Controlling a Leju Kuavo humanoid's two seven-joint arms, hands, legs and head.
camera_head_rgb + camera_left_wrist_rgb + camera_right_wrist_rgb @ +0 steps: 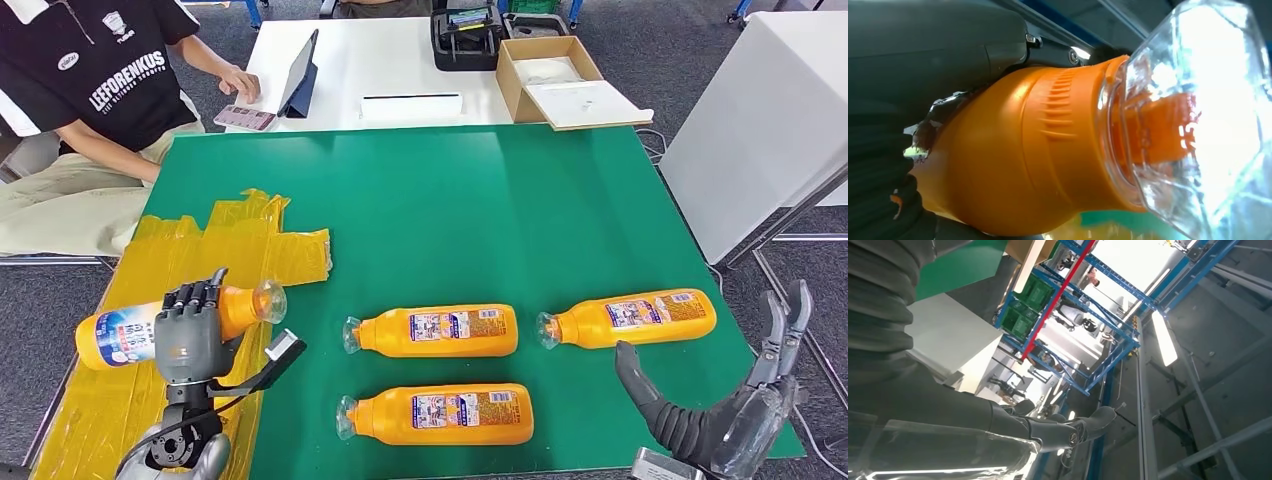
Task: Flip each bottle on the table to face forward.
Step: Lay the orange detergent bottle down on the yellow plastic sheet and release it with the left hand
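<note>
Left hand (pixel 188 335) grips an orange plastic bottle with a blue and white label and a clear cap (pixel 172 322), its dark fingers wrapped over the middle of the body. This held bottle lies across the hand, long axis going sideways, with the clear cap (pixel 1193 120) pointing toward the inner side, to the other bottles, and the labelled base sticking out on the outer side. It is over the wrinkled yellow plastic sheet (pixel 250 240) that covers the near-left part of the green table mat (pixel 480 200). The bottle is lifted clear of the sheet. The left wrist view shows the orange shoulder and cap very close in front of the palm.

To the inner side of this hand, three more orange bottles lie flat on the mat, all with long axis sideways and caps toward the left hand: the upper middle bottle (pixel 435 331), the lower middle bottle (pixel 440 414) and the far right bottle (pixel 630 318).

Right hand (pixel 745 395) is empty with fingers apart and raised, near the mat's right edge. The far right bottle is nearest to it, so I judge that this one belongs to the right arm.
</note>
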